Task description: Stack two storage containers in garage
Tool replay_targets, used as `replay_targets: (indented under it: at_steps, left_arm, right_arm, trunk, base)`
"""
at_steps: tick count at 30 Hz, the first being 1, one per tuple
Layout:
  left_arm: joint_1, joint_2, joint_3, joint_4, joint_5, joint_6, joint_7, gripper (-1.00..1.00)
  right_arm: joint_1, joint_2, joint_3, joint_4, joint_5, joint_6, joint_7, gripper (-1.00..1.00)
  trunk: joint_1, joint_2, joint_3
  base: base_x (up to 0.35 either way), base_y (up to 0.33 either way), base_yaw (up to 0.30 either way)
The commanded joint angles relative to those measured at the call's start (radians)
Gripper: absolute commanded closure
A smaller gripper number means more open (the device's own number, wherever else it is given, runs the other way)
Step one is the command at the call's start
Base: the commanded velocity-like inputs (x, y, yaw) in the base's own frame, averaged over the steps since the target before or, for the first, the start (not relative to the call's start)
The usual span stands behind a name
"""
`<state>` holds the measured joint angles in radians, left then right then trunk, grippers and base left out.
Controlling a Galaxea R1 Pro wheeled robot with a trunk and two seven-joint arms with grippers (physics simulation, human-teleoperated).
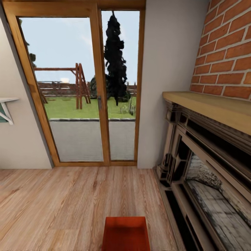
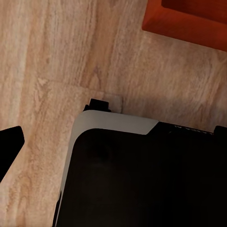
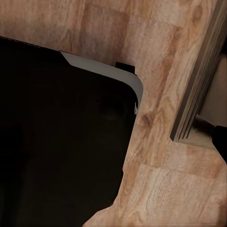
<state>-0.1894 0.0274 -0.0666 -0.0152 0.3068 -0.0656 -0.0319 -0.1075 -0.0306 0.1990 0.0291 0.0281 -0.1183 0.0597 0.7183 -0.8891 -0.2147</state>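
One red-orange storage container (image 1: pixel 125 233) sits on the light wood floor (image 1: pixel 69 202) of the living room, close in front of me and open side up. Its corner (image 2: pixel 189 21) also shows in the left wrist view, beyond my black, grey-edged base (image 2: pixel 142 179). A dark fingertip (image 2: pixel 8 147) of my left gripper juts in at the frame edge, away from the container. In the right wrist view a dark fingertip (image 3: pixel 220 138) hangs over the floor beside my base (image 3: pixel 61 142). Neither gripper holds anything that I can see.
The brick fireplace (image 1: pixel 209 167) with its wooden mantel runs along the right, and its base edge (image 3: pixel 198 94) lies close to my base. A wood-framed glass door (image 1: pixel 80 94) stands ahead. A small white shelf (image 1: pixel 5 106) is on the left wall.
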Motion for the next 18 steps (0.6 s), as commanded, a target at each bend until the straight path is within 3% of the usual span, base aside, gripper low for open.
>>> replay_targets:
  at_steps: [1, 18]
  left_arm:
    - [-0.001, 0.0, -0.007, 0.001, 0.01, -0.003, -0.003, -1.0]
    - [-0.001, 0.0, -0.007, 0.001, 0.01, -0.003, -0.003, -1.0]
  right_arm:
    - [-0.001, 0.0, 0.003, 0.003, 0.003, -0.006, 0.002, -1.0]
    - [-0.001, -0.002, 0.002, 0.003, 0.003, -0.004, 0.0, -1.0]
  trunk:
    - [0.0, -0.001, -0.003]
    - [0.0, -0.001, -0.03]
  base:
    - [0.0, 0.0, 0.0]
    - [0.0, 0.0, 0.004]
